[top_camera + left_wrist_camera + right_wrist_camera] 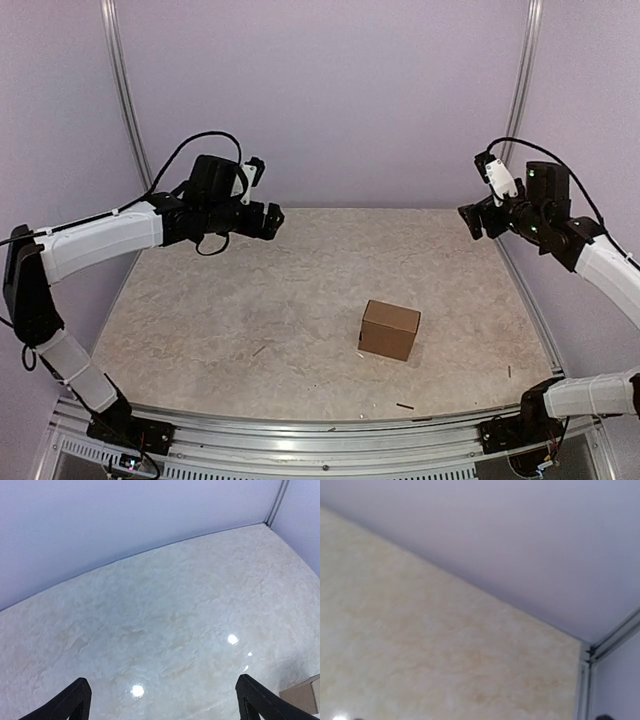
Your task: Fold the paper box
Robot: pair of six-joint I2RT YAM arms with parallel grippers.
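Brown cardboard: the box [389, 329] stands folded shut on the table [200, 300], right of centre and in the near half. Nothing touches it.

Top view:
- Both arms are raised over the far half, well apart from the box.
- Left gripper [273, 220] is at far left, pointing right.
- Right gripper [470, 220] is at far right, pointing left.
- Jaw spacing of either claw is too small to judge from here.
- A few dark scraps [405, 406] lie near the front edge. The wrist views show none of them.

Left wrist view:
- Two black fingertips [75, 700] sit at the bottom corners, far apart, with bare table between them. The claw is wide and holds nothing.
- A brown corner of the box shows at the lower right edge, beyond the right-hand fingertip.

Right wrist view:
- Blurred table, wall [520, 540] and a corner post [587, 680]. The box is out of frame here.
- Only two dark slivers show of the claw, at the bottom edge, one toward the left corner and one near the right. The middle of that edge is bare table. The jaws read as spread wide and empty.
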